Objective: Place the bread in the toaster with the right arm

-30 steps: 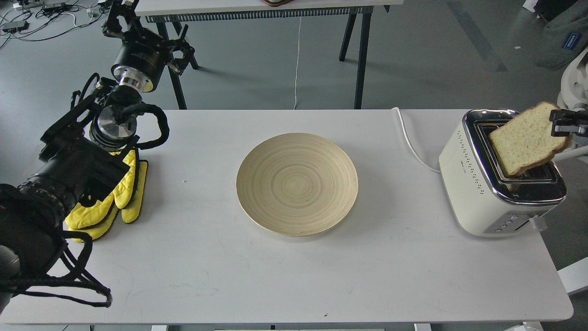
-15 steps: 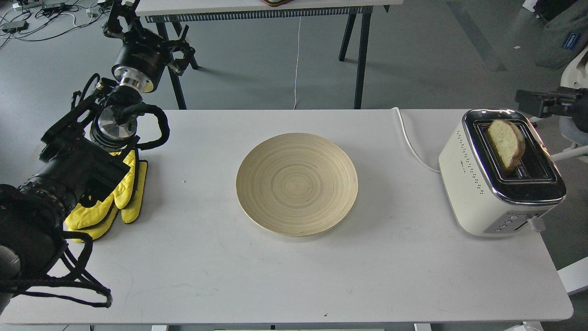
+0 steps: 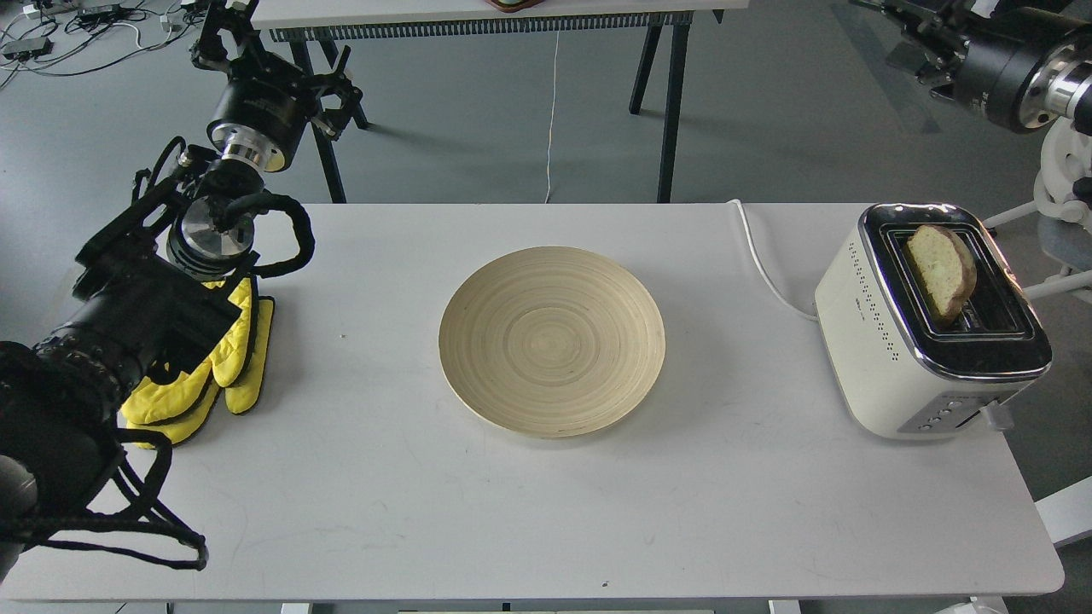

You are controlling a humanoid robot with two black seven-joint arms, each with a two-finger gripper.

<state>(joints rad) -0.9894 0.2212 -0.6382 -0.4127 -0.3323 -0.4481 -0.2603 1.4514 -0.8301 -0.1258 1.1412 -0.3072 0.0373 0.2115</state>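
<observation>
Standing in the toaster [image 3: 930,320] slot, the bread [image 3: 940,270] looks delivered; right arm [image 3: 990,55] lifted clear, both jaws' openings perhaps unreadable

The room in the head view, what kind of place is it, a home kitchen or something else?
Probably a robotics lab or test room, not a home kitchen. The toaster and wooden plate sit on a plain white worktable, the floor is bare grey, and loose cables lie in the far corner.
</observation>
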